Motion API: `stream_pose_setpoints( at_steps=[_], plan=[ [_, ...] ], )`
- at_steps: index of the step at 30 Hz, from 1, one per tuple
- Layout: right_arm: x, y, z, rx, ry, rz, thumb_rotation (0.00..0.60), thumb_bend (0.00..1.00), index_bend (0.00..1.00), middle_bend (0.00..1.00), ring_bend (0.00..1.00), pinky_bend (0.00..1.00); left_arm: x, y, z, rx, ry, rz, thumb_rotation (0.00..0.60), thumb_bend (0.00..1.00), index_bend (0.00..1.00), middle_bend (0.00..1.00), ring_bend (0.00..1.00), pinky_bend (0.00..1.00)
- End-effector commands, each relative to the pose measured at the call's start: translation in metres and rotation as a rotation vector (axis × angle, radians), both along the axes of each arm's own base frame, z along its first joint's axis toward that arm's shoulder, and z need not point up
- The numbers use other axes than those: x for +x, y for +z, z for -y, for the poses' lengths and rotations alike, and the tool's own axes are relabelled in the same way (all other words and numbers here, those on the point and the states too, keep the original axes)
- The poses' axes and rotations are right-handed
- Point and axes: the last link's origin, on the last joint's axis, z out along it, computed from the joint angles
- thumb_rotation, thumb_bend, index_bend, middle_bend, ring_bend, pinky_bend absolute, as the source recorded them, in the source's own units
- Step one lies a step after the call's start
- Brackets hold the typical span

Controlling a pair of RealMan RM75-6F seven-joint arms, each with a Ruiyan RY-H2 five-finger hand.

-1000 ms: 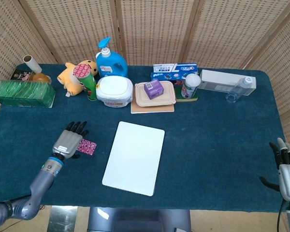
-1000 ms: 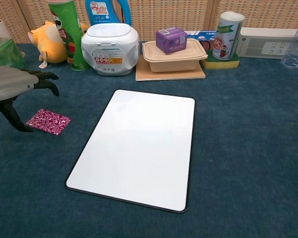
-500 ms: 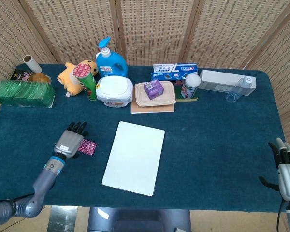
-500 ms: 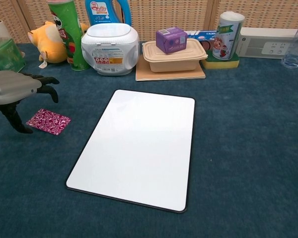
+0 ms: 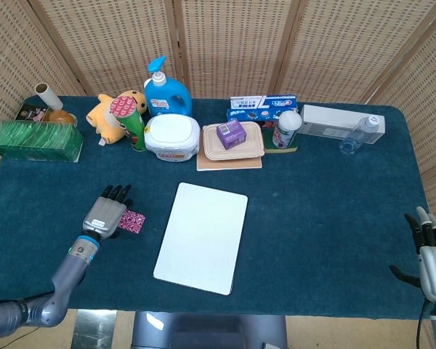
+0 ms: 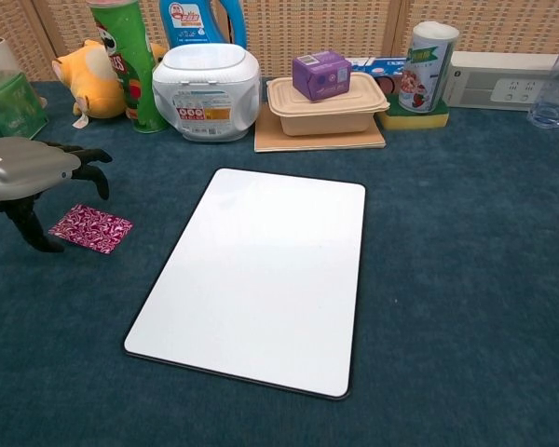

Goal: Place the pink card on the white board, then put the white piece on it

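Left hand [image 5: 105, 216] lower; blue tablecloth [image 5: 312, 189].

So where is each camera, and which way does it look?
Head view: high up at the robot's edge of the table, looking steeply down on the whole table; it shows the left hand by the card and the right hand at the corner.
Chest view: lower and closer, looking across the board toward the row of clutter at the back; only the left hand shows, at the frame's left edge.
Both views share the board, the card, the left hand and the back row.
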Motion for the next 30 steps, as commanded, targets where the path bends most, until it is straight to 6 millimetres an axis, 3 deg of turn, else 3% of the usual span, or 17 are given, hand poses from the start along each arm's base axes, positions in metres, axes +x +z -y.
stream_pose_setpoints(
  at_steps=[1,6,14,30],
  plan=[
    [0.000,0.000,0.000,0.001,0.000,0.000,0.600,0.00,0.06,0.00,0.00,0.00,0.000,-0.001,0.000,0.000,0.003,-0.003,0.600,0.16,0.25,0.00,0.00,0.06],
    [0.001,-0.001,0.000,0.003,0.006,0.002,0.600,0.00,0.06,0.00,0.00,0.00,-0.001,-0.005,-0.002,-0.002,0.010,-0.013,0.600,0.18,0.28,0.00,0.00,0.06],
    [0.000,-0.001,0.001,0.003,0.010,0.006,0.600,0.00,0.06,0.00,0.00,0.00,-0.003,-0.008,-0.004,0.006,0.023,-0.021,0.600,0.20,0.45,0.00,0.00,0.06],
    [0.000,-0.002,0.001,0.007,0.014,0.005,0.600,0.00,0.06,0.00,0.00,0.00,0.010,0.003,-0.006,0.036,0.008,0.033,0.600,0.20,0.46,0.00,0.00,0.06]
  ],
)
